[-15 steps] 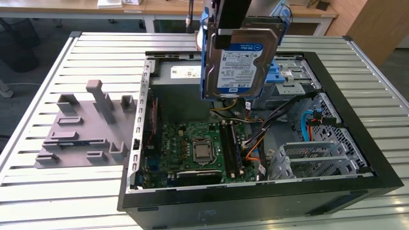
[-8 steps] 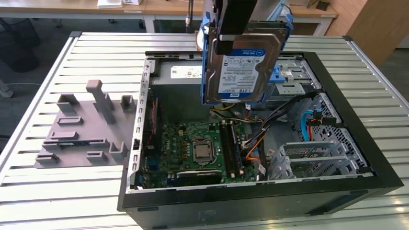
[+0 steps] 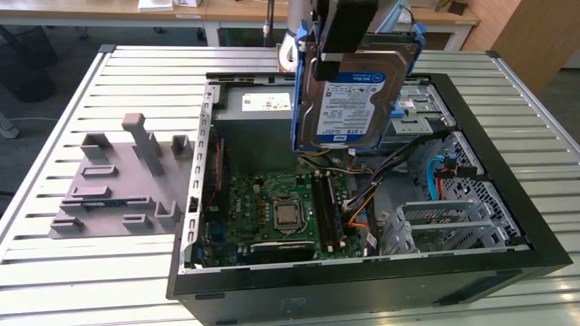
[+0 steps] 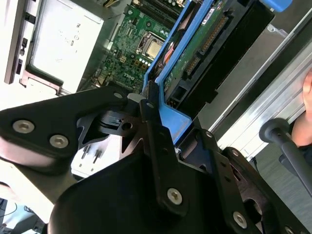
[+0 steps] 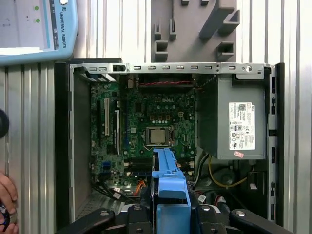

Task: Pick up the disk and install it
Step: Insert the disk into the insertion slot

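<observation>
Above the open computer case, the hand clamps the disk, picked up but not yet installed.

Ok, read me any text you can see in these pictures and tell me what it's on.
On the disk: a blue-and-white label, "WD Blue" and "1.0TB", other print too small to read.
On the power supply: a white sticker, print too small to read.
On the motherboard: a white "DELL", other markings too small to read.
On the control tablet's blue edge: "UNIVERSAL ROBOTS".
</observation>
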Controlling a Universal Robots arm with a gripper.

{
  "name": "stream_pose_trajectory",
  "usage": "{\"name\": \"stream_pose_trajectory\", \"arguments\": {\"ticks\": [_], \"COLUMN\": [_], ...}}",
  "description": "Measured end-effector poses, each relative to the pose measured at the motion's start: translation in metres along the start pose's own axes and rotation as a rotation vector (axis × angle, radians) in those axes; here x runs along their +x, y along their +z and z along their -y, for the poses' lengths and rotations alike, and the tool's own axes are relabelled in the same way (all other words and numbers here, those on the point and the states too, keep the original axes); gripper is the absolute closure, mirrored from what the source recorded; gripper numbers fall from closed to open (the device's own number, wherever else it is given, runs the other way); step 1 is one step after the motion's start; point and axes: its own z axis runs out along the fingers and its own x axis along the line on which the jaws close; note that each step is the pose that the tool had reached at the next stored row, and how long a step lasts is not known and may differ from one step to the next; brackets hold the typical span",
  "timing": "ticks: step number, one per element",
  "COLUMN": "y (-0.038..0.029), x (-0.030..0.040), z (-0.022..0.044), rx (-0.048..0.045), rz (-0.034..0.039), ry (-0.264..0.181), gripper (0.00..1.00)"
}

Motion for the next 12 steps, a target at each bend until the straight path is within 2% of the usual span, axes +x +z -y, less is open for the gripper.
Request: {"name": "stream_pose_trajectory", "arguments": {"ticks": [4,12], "y": [0.0001,0.0005], "x": [0.0014,0.013], "z": [0.0063,0.0092], "rx": [0.0,0.0], "rz": [0.0,-0.0001], "ry": [0.0,0.001], "gripper": [0.64,0.64]}}
